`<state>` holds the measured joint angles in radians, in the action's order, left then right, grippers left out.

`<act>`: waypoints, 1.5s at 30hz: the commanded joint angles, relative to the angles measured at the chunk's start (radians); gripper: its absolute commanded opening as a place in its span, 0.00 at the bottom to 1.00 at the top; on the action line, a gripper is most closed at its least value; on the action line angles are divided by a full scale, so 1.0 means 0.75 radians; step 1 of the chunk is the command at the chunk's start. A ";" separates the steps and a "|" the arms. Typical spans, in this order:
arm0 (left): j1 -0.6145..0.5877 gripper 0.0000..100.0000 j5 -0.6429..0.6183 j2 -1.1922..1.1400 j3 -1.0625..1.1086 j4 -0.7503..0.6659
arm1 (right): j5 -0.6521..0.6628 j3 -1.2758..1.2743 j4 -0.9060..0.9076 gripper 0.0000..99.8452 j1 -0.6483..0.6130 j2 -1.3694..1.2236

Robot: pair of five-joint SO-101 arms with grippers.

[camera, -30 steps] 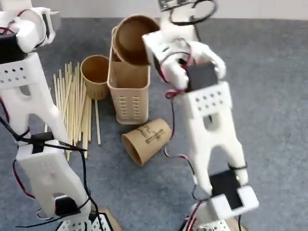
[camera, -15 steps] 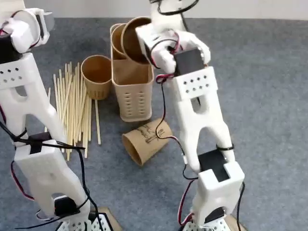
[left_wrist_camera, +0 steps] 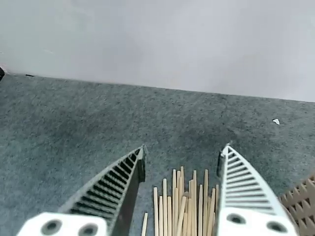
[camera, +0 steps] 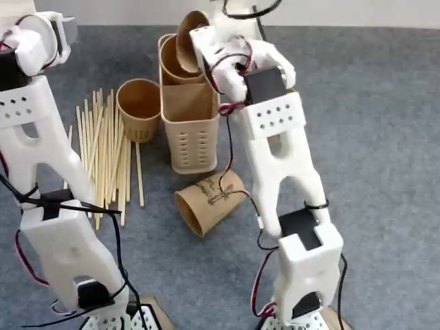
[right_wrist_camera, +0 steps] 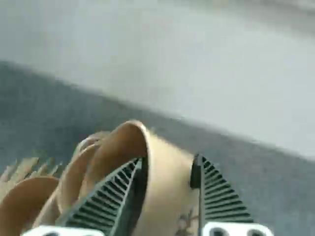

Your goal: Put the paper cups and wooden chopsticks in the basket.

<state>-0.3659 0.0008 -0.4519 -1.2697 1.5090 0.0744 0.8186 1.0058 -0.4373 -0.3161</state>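
Aloft, right pincer [right_wrist_camera: 170, 160] releases a paper cup [right_wrist_camera: 165, 191] — dark print (unreadable) — over basket [camera: 189, 141].

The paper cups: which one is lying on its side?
The printed cup beside the basket. The others: an upright cup by the chopsticks, a stowed cup in the basket, a cup being released by the right gripper.

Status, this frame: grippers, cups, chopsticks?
Right gripper opening to release paper cup, tilted over basket; nested cup already inside. Left gripper open, clear of wooden chopsticks. Upright cup and fallen cup outside.
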 commanded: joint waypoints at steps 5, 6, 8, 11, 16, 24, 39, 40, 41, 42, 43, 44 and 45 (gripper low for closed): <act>-0.011 0.25 -0.010 0.054 0.079 -0.035 | -0.014 0.050 -0.013 0.05 -0.009 0.015; -0.011 0.25 -0.010 0.054 0.083 -0.035 | -0.010 0.046 -0.011 0.05 -0.007 0.015; -0.011 0.25 -0.010 0.054 0.083 -0.035 | -0.008 0.044 0.017 0.05 -0.005 0.013; -0.011 0.25 -0.010 0.054 0.083 -0.035 | -0.008 0.042 0.044 0.05 -0.005 0.013; -0.013 0.25 -0.010 0.054 0.085 -0.033 | -0.012 0.056 0.103 0.04 0.011 0.024; -0.009 0.25 -0.010 0.054 0.089 -0.027 | -0.014 0.242 0.218 0.04 0.083 0.060; 0.058 0.25 0.147 -0.087 0.334 0.057 | -0.008 0.302 0.384 0.04 0.085 0.060; 0.083 0.25 0.147 -0.091 0.334 0.080 | -0.006 0.302 0.400 0.04 0.085 0.060; 0.109 0.25 0.149 -0.093 0.341 0.096 | -0.006 0.302 0.425 0.04 0.085 0.060; 0.140 0.25 0.149 -0.095 0.345 0.110 | -0.006 0.302 0.459 0.04 0.087 0.060; 0.171 0.25 0.149 -0.097 0.347 0.121 | -0.004 0.302 0.504 0.04 0.101 0.060; 0.199 0.25 0.149 -0.097 0.347 0.131 | -0.004 0.302 0.545 0.04 0.114 0.060; 0.228 0.25 0.149 -0.097 0.347 0.139 | -0.004 0.302 0.594 0.04 0.130 0.060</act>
<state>-0.2892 0.1020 -0.5317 -1.0073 1.5842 0.0729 1.0058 1.3817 -0.3775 -0.3176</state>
